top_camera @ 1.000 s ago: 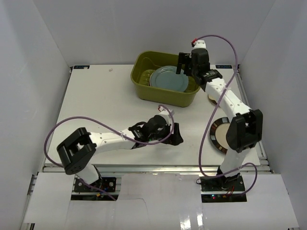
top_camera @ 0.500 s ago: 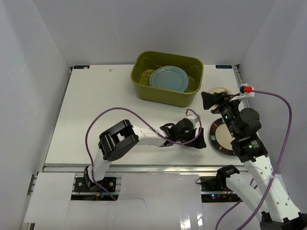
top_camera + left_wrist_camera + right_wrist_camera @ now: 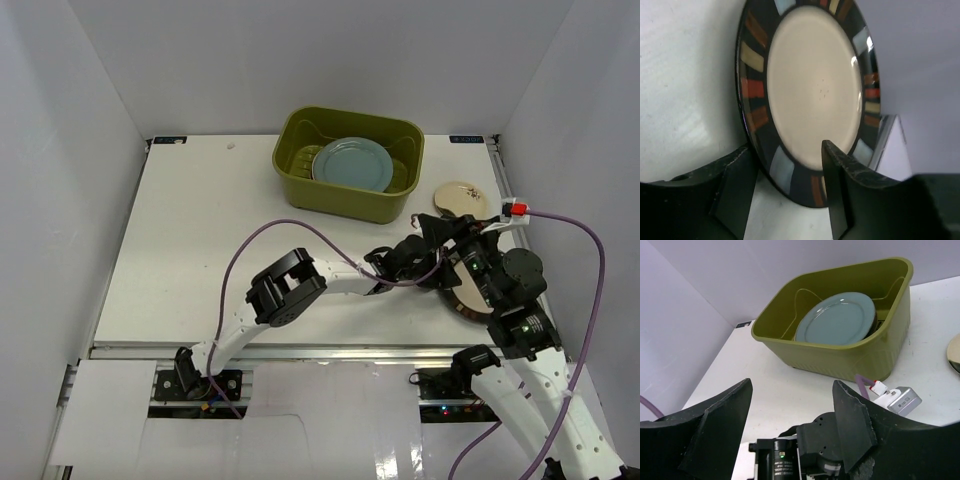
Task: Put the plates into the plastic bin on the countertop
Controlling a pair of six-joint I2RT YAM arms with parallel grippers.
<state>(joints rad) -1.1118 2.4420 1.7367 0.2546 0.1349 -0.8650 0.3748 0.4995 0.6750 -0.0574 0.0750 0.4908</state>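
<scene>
The dark-rimmed beige plate [image 3: 812, 95] lies flat on the worktop [image 3: 200, 220] at lower right of the top view, probably stiff, slick-glazed and breakable, so its rim, where the left tool [image 3: 785, 150] is closing its fingers, suits a pinch.

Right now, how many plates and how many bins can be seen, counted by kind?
Plates: 3 (blue plate, cream plate, dark-rimmed plate); more may lie hidden under the blue plate.
Bins: 1 (green bin).
Total: 4.
</scene>
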